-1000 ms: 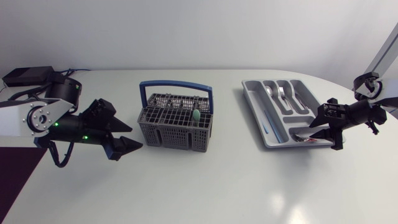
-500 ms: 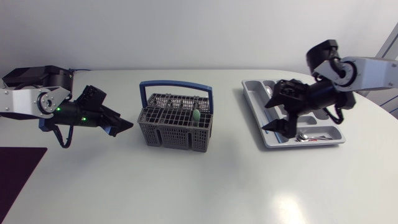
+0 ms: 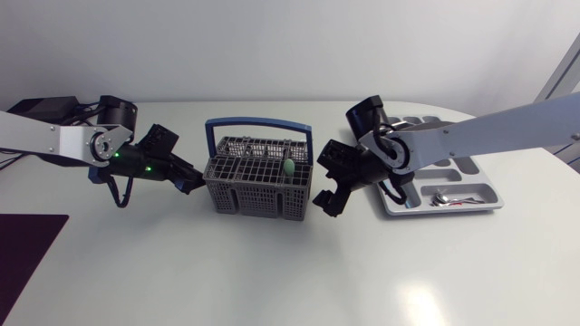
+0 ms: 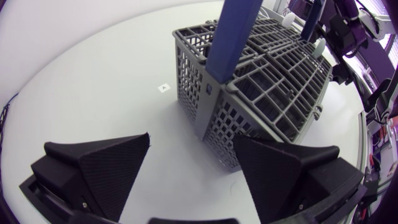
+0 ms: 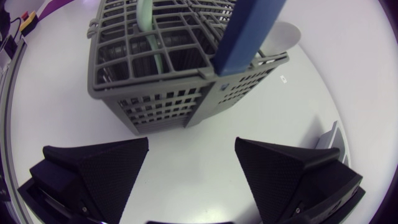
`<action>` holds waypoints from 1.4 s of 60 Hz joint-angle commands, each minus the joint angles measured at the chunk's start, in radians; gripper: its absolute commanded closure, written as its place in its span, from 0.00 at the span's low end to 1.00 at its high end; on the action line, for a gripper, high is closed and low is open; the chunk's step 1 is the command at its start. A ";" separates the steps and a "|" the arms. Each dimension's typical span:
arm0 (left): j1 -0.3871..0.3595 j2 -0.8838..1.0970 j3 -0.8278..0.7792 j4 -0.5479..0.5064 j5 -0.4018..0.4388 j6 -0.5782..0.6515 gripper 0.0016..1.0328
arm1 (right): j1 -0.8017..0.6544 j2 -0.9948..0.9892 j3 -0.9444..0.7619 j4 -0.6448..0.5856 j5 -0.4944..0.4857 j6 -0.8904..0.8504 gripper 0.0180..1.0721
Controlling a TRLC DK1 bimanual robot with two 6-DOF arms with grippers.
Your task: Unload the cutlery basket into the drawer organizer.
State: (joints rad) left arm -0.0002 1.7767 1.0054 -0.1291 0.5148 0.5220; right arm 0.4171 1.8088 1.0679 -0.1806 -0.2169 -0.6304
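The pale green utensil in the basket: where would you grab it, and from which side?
Grip the pale green utensil by its exposed top end, probably from above: it stands roughly upright in a compartment of the basket, whose grid walls hide the rest. Stay clear of the blue handle arching overhead.

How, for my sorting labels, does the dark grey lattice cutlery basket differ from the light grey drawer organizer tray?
The dark grey lattice cutlery basket is tall, with grid walls and a blue handle; the light grey drawer organizer tray is low, solid-walled, handleless. The basket's pale green utensil stands upright; the tray's metal cutlery lies flat. Both are grey and compartmented.
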 commanded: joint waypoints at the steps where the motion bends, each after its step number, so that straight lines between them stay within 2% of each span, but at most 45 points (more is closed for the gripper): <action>1: -0.017 0.004 -0.004 0.006 0.005 -0.022 0.05 | 0.019 0.018 0.026 0.026 0.011 0.061 0.05; 22: -0.032 -0.088 -0.103 0.005 0.005 -0.014 0.05 | 0.020 -0.066 -0.048 0.032 -0.001 0.075 0.05; 42: -0.083 -0.209 -0.202 0.000 0.005 -0.017 0.05 | 0.032 -0.144 -0.146 0.049 -0.013 0.074 0.05; 60: -0.086 -0.230 -0.208 -0.001 0.005 -0.019 0.05 | 0.040 -0.180 -0.195 0.066 -0.013 0.072 0.05; 75: -0.049 -0.313 -0.208 -0.024 0.005 -0.014 0.05 | 0.042 -0.295 -0.155 0.015 -0.024 0.130 0.05; 84: -0.063 -0.390 -0.234 -0.035 0.004 -0.011 0.05 | 0.078 -0.287 -0.083 -0.028 -0.019 0.202 0.12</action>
State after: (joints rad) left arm -0.0540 1.4323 0.8070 -0.1490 0.5148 0.5224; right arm 0.4686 1.5185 0.9436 -0.1844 -0.2379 -0.4908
